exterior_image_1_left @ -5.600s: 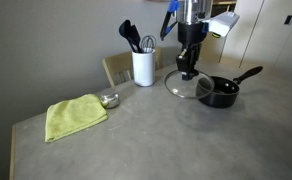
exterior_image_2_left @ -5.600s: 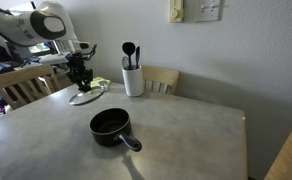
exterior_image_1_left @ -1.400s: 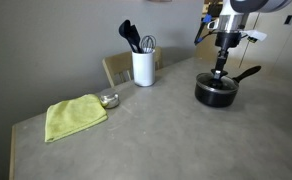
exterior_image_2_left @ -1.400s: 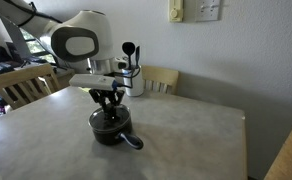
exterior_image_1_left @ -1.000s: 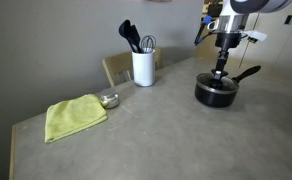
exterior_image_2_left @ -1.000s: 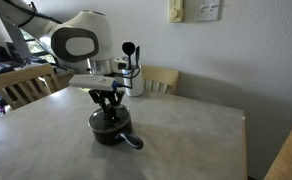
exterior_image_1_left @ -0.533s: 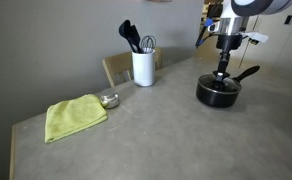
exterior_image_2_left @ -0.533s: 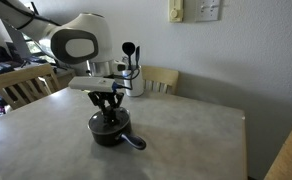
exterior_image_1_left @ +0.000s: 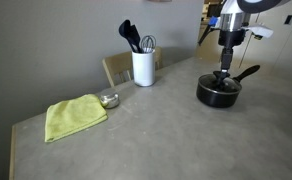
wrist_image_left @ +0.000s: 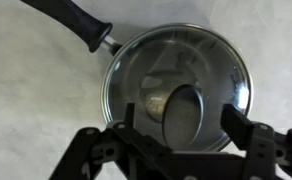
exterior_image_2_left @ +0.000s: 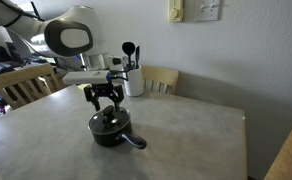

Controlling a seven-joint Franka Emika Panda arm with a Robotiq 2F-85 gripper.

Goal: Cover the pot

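Four things stood on the grey table (exterior_image_1_left: pixel 136 140) in an exterior view, logged left to right. A yellow-green cloth (exterior_image_1_left: pixel 74 117) lay folded flat near the left edge, and a tiny metal bowl (exterior_image_1_left: pixel 109 100) sat just beside its right corner. Farther back was a white utensil holder (exterior_image_1_left: pixel 143 68), upright, with dark utensils sticking out of it, in front of a wooden chair back (exterior_image_1_left: pixel 114 68). Well apart on the right stood the pot (exterior_image_1_left: pixel 216 96), a shallow black saucepan with its long handle (exterior_image_1_left: pixel 248 73) pointing up and to the right. A round glass lid (wrist_image_left: pixel 176 70) sat on it — in the wrist view the lid's metal rim followed the pot's rim along the part that showed, and the glass was hazy with reflections. The gripper (exterior_image_1_left: pixel 224 72) hung straight over the pot, pointing down. Its fingers (wrist_image_left: pixel 89 148) were spread wide in the wrist view, one at each lower corner, with the lid showing between them and not gripped. In an exterior view the gripper (exterior_image_2_left: pixel 106 103) was just above the pot (exterior_image_2_left: pixel 108 130) — whether the fingertips touched the lid could not be told.
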